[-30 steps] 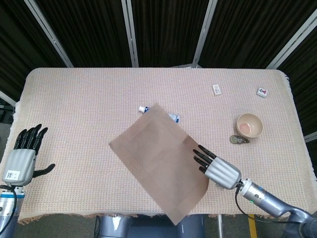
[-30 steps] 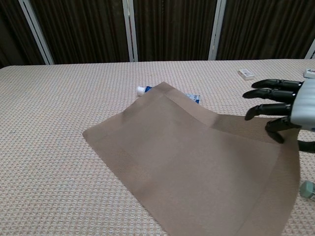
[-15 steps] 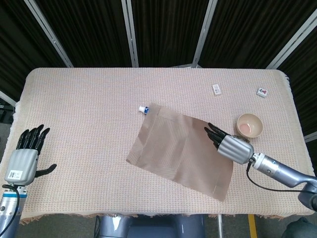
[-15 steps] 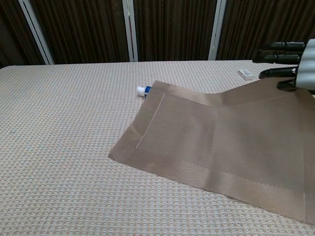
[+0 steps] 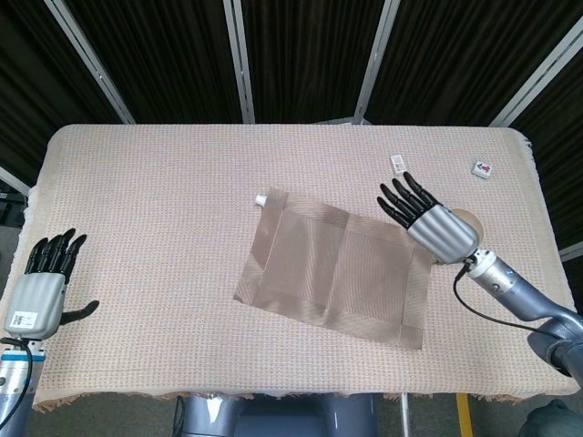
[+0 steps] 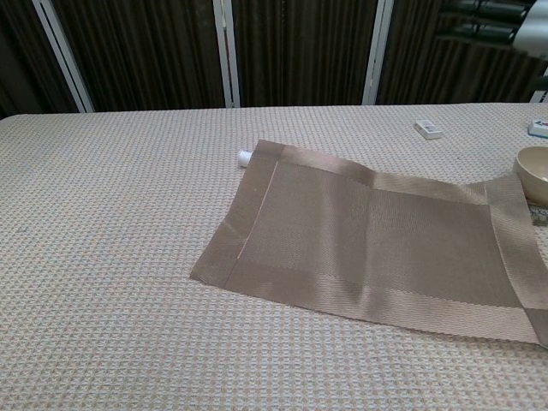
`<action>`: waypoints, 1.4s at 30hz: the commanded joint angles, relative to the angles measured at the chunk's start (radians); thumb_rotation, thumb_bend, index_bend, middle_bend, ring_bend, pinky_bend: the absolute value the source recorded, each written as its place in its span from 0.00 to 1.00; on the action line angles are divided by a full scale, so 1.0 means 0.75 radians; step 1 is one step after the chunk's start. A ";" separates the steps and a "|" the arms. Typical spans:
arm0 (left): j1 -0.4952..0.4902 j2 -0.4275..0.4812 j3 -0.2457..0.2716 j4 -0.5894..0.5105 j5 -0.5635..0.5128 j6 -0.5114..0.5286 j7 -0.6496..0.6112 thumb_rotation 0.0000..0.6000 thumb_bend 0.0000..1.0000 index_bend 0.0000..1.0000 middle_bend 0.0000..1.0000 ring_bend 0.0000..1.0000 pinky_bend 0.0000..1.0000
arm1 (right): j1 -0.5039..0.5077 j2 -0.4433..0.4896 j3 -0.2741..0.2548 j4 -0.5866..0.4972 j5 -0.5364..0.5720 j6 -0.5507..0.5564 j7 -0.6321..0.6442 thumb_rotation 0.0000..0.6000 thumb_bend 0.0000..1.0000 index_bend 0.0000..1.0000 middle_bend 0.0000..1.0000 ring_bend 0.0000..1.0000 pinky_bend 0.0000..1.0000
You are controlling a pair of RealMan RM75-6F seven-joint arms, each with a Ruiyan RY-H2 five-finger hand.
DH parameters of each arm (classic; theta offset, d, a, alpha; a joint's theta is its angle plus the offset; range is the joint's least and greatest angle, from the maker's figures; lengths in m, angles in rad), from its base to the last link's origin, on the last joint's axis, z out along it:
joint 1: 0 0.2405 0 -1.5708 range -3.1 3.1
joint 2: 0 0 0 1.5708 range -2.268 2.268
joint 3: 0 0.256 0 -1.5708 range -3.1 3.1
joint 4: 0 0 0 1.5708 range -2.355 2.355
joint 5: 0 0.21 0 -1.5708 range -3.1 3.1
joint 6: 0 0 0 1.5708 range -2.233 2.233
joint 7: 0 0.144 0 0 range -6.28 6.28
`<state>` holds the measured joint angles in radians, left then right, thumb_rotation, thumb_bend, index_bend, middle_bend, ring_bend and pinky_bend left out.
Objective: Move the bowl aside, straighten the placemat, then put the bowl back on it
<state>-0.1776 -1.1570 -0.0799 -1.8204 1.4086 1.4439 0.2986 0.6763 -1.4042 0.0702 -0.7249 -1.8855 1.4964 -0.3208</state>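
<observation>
The mat (image 5: pixel 332 266) lies flat mid-table, slightly skewed, its right end well short of the table's right edge. The bowl (image 6: pixel 533 170) sits off the mat, just beside that end — mostly hidden behind the right hand (image 5: pixel 432 221) in the head view. That hand is raised, fingers spread, holding nothing. The left hand (image 5: pixel 42 289) hangs released by the front-left corner — also holding nothing.
</observation>
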 commanded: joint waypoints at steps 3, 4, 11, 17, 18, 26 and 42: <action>-0.011 -0.018 0.010 0.017 0.027 -0.013 0.009 1.00 0.00 0.00 0.00 0.00 0.00 | -0.174 0.105 0.105 -0.276 0.227 0.141 0.190 1.00 0.00 0.00 0.00 0.00 0.00; -0.017 -0.025 0.016 0.025 0.041 -0.020 0.014 1.00 0.00 0.00 0.00 0.00 0.00 | -0.214 0.128 0.110 -0.350 0.270 0.146 0.219 1.00 0.00 0.00 0.00 0.00 0.00; -0.099 -0.117 0.063 0.158 0.206 -0.110 -0.075 1.00 0.00 0.01 0.00 0.00 0.00 | -0.406 0.250 0.087 -0.743 0.451 0.144 0.342 1.00 0.00 0.00 0.00 0.00 0.00; -0.234 -0.244 0.082 0.329 0.360 -0.234 -0.138 1.00 0.00 0.15 0.00 0.00 0.00 | -0.557 0.313 0.035 -1.021 0.549 0.168 0.368 1.00 0.00 0.00 0.00 0.00 0.00; -0.262 -0.258 0.089 0.345 0.380 -0.268 -0.172 1.00 0.01 0.17 0.00 0.00 0.00 | -0.573 0.314 0.029 -1.035 0.553 0.178 0.358 1.00 0.00 0.00 0.00 0.00 0.00; -0.451 -0.445 0.069 0.599 0.449 -0.449 -0.222 1.00 0.23 0.27 0.00 0.00 0.00 | -0.672 0.286 -0.016 -1.148 0.571 0.209 0.340 1.00 0.00 0.00 0.00 0.00 0.00; -0.674 -0.773 0.067 1.099 0.480 -0.547 -0.329 1.00 0.30 0.29 0.00 0.00 0.00 | -0.682 0.288 0.028 -1.111 0.621 0.107 0.357 1.00 0.00 0.00 0.00 0.00 0.00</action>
<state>-0.6677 -1.7207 -0.0340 -1.0139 1.7639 1.0436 0.0625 0.1643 -1.1890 0.0883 -1.5604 -1.4212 1.5791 -0.0550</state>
